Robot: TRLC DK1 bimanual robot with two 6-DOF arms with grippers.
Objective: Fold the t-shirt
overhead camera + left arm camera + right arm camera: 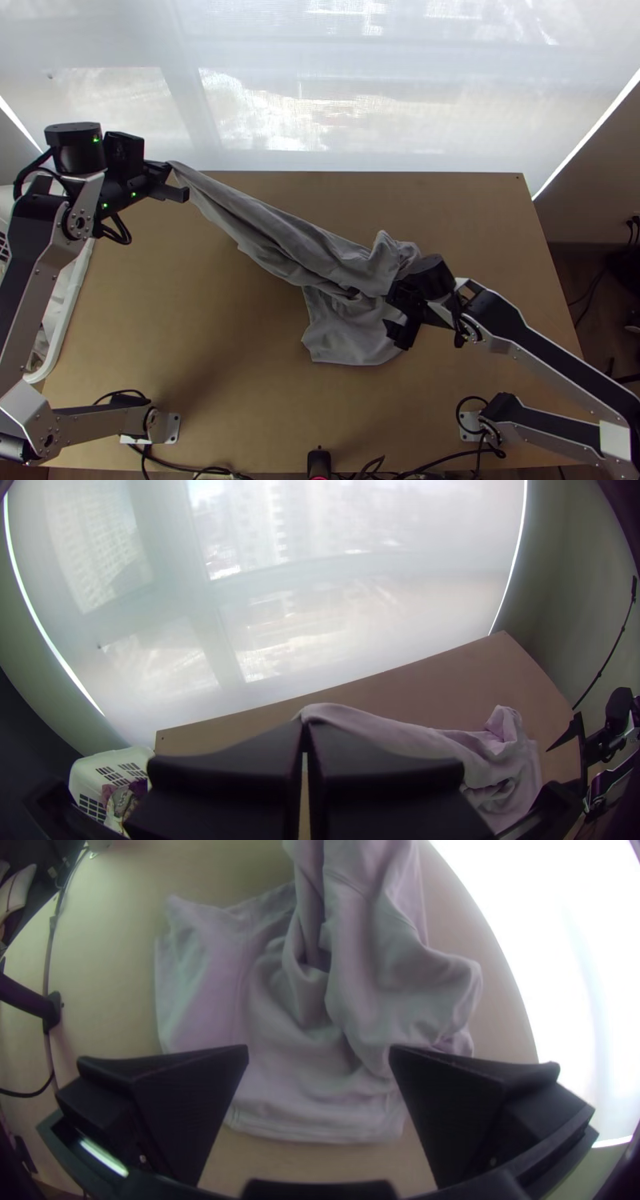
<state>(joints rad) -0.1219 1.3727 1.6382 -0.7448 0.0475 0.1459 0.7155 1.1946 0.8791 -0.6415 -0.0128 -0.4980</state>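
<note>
The grey t-shirt [280, 236] stretches diagonally over the table, one end raised at the upper left, the other bunched at centre right with a flatter part toward the near edge. My left gripper [178, 178] holds that raised end; in the left wrist view the left gripper [305, 730] is shut, with cloth of the t-shirt [427, 743] coming from its tips. Over the bunched end is my right gripper [394, 308]. In the right wrist view the right gripper [319, 1053] is open, its fingers wide apart above the folds of the t-shirt [287, 1000].
A white basket [110, 760] with some cloth in it stands beyond the left side of the table [160, 320]. A translucent blind [320, 96] hangs along the far edge. Cables and a small black device [319, 462] lie at the near edge.
</note>
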